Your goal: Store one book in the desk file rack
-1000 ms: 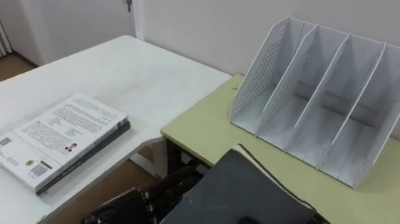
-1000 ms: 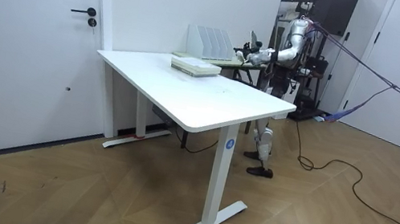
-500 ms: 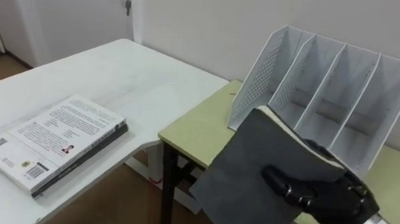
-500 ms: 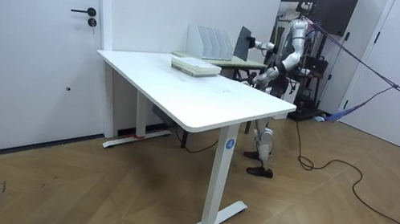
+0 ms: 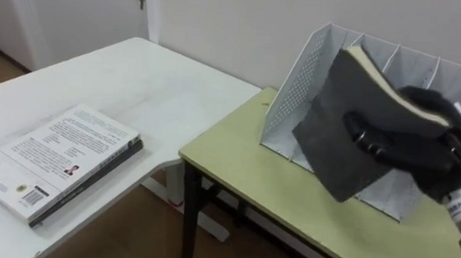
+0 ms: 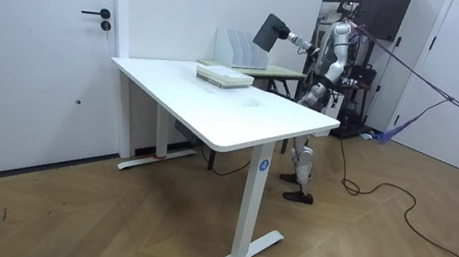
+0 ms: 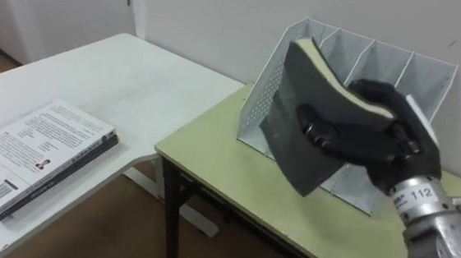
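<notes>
Now right robot hand (image 5: 415, 135) clamped round dark book (image 5: 336, 146), held tilted in air just before white file rack (image 5: 300, 77), above green tabletop (image 5: 244, 163). Over left, second book (image 5: 55, 160) flat on white tabletop (image 5: 160, 82).

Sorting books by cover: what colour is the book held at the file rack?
The book is plain dark grey, best seen in the right eye view.

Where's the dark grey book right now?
The dark grey book is gripped in the right robot hand, raised before the white perforated file rack on the green desk, at the eye views' right.
</notes>
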Available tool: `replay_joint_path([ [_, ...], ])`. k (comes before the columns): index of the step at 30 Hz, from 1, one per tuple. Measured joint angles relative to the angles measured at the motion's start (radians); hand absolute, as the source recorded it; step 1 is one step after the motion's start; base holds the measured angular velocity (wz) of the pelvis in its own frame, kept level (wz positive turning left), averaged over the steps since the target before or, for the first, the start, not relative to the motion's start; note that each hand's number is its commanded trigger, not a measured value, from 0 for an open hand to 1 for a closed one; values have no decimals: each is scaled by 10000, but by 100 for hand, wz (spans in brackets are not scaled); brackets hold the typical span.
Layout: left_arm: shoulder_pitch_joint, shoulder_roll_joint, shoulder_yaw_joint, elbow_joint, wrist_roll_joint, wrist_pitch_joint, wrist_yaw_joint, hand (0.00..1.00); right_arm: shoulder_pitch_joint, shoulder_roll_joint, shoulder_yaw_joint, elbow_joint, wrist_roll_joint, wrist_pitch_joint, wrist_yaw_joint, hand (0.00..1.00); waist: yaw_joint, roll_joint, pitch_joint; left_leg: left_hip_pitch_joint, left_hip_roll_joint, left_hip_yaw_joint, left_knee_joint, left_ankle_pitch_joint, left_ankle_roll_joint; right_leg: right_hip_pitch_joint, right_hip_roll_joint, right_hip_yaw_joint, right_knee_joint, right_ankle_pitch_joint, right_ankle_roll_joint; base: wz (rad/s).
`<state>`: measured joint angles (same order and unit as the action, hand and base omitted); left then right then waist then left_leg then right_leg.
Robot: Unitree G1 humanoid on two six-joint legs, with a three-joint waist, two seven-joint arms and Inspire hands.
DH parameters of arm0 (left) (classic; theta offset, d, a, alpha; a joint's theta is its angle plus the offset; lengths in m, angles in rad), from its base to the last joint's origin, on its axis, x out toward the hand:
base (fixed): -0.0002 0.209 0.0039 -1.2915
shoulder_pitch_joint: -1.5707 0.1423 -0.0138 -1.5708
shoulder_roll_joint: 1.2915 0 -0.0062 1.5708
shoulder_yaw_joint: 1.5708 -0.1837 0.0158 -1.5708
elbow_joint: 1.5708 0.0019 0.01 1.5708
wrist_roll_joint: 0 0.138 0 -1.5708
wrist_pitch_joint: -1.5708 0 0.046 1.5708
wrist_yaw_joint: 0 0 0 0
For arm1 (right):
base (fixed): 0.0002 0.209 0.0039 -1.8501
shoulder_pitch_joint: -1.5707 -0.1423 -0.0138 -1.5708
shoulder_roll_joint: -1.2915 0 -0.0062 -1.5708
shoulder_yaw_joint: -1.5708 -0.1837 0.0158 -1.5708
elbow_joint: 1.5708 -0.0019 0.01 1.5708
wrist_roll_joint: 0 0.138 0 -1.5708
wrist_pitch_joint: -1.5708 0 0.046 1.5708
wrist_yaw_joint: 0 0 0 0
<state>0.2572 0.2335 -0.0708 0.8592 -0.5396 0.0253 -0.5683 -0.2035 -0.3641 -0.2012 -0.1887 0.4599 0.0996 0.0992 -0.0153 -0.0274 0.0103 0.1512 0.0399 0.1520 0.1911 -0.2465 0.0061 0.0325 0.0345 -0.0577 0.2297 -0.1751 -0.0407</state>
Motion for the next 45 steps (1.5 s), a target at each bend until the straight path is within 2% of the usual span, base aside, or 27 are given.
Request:
replay_joint_path([
  [1, 19, -78, -1, 338, 47, -76, 86, 0, -151, 4, -2, -193, -183, -171, -337, 100, -5, 29, -43, -13, 11, -2, -7, 0, 0, 37, 19, -8, -116, 47, -2, 0],
  [6, 124, -171, 199, 1151, 27, -433, 372, 0, -1004, 29, -74, -538, -1267, -662, -1823, 100, -10, -28, -96, -23, 14, -66, -42, 10, -16, 74, 13, -127, -87, 52, -2, 5],
  [11, 215, -160, 221, 1444, 32, -564, 570, 0, -1614, 29, -93, -100, -1678, -1002, -3071, 100, 26, -169, -65, -11, 9, -173, -23, 10, -17, 189, -9, -230, -118, 53, -2, 7],
  [15, 186, -187, 302, 1513, -25, -563, 635, 0, -2037, 28, -319, 739, -1960, -1009, -4168, 100, 226, -224, -88, -85, -1, -227, 71, 10, -17, 186, -15, -249, -266, 88, 13, 6],
  [17, 181, -199, 313, 1601, -19, -568, 651, 0, -2229, 27, -353, 943, -1959, -1008, -4531, 100, 244, -182, -91, -100, -5, -244, 70, 10, -17, 180, -14, -253, -262, 93, 20, 4],
  [21, 170, -231, 325, 2073, 7, -556, 664, 0, -2708, -16, -519, 1081, -1956, -1012, -5153, 100, 207, -16, -170, -196, -12, -361, 68, 10, -17, 189, -15, -314, -234, 101, 21, 5],
  [23, 152, -236, 327, 2133, 7, -557, 714, 0, -2790, -84, -575, 1162, -1954, -1022, -5425, 100, 214, 4, -167, -217, -17, -503, 67, 14, -22, 201, -15, -388, -224, 104, 15, 9],
  [27, 134, -237, 322, 2160, 11, -555, 851, 0, -2828, -528, -572, 1642, -1959, -1023, -5848, 100, 211, -17, -154, -333, -49, -735, 73, 35, -47, 179, -39, -575, -253, 99, 8, 12],
  [30, 121, -236, 331, 2138, 7, -557, 857, 0, -2829, -818, -571, 1881, -1948, -1019, -6081, 100, 241, -87, -107, -364, -63, -754, 76, 47, -56, 160, -53, -605, -258, 89, 1, 5],
  [35, 82, -199, 360, 2132, 5, -561, 856, 0, -2830, -865, -567, 1979, -1944, -1021, -6523, 100, 304, -173, -40, -359, -64, -751, 74, 47, -56, 161, -55, -607, -278, 85, 1, 0],
  [41, 72, -161, 268, 1982, 14, -537, 880, 0, -2831, -882, -555, 2547, -1896, -1023, -6865, 100, 353, -156, -70, -428, -100, -819, 77, 48, -54, 162, -133, -831, -364, 80, 11, 7],
  [45, 67, -169, 266, 1979, 25, -520, 871, 0, -2831, -882, -549, 2944, -1885, -1023, -6907, 100, 451, -115, -127, -429, -104, -874, 63, 48, -53, 172, -131, -867, -422, 81, 13, 3],
])
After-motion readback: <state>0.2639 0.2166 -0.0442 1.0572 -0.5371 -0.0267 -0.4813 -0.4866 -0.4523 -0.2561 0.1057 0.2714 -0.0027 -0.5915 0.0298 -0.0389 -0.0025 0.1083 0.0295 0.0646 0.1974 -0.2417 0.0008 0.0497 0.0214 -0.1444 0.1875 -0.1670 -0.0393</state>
